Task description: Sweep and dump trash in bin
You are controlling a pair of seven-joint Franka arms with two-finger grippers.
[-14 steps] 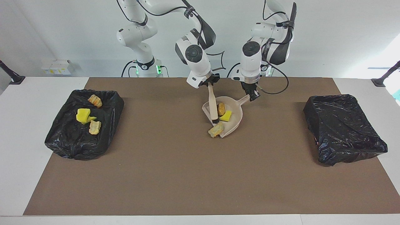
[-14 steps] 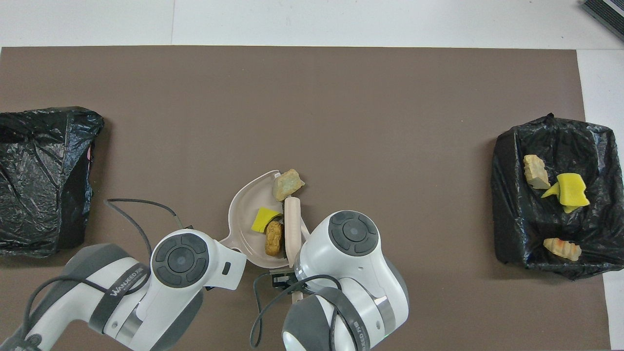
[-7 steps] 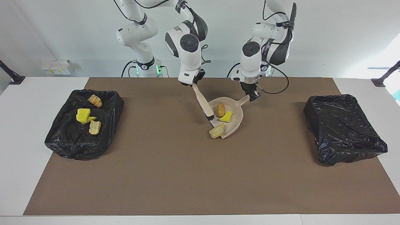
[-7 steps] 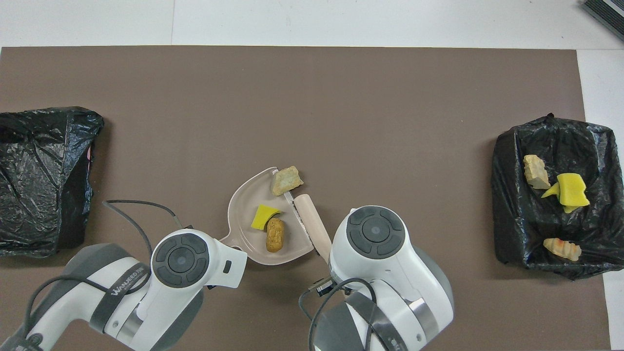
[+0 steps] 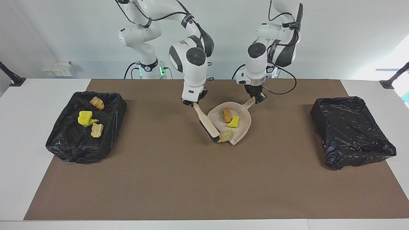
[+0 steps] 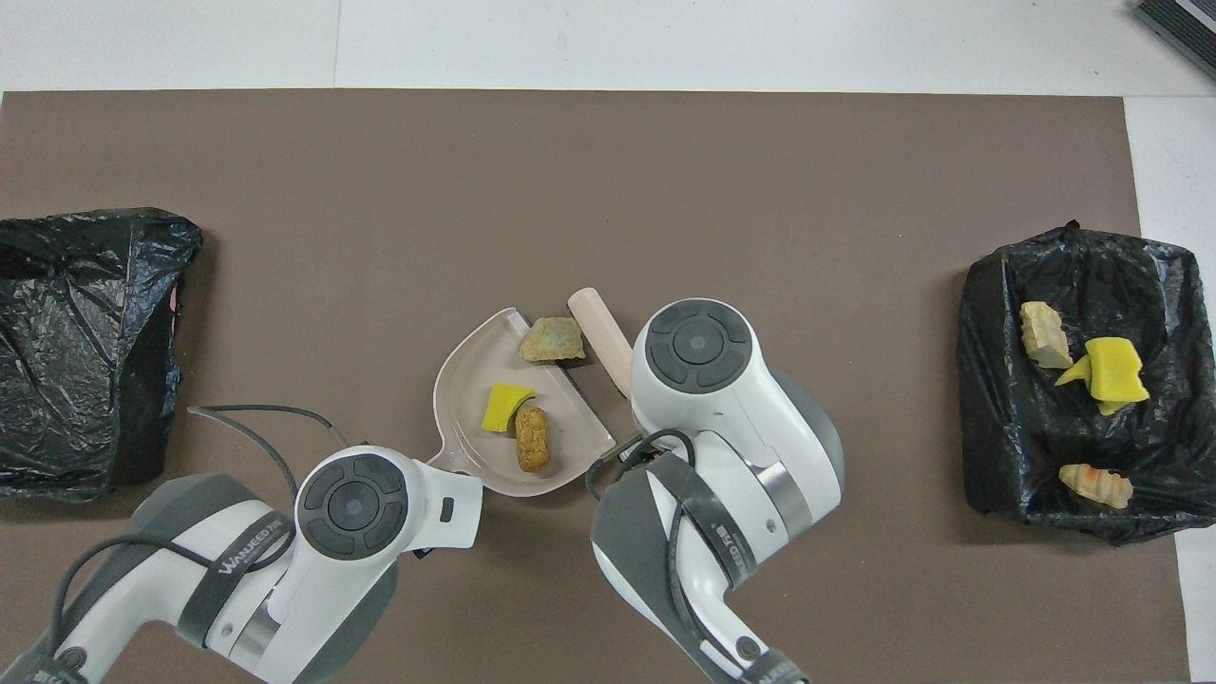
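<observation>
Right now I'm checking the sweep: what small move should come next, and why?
Probably the right gripper should drag the brush into the dustpan, held by the left gripper: one tan lump sits at the lip, two pieces already inside.

Both arms bend down at frame centre; right gripper (image 5: 193,103) and left gripper (image 5: 259,97) are clamped closed.

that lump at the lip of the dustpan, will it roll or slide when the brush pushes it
The lump looks blocky and rough, so it will probably scoot or tumble rather than roll. It seems light and spongy, so the brush may flick it. It sits half off the dustpan lip, so it might snag.
</observation>
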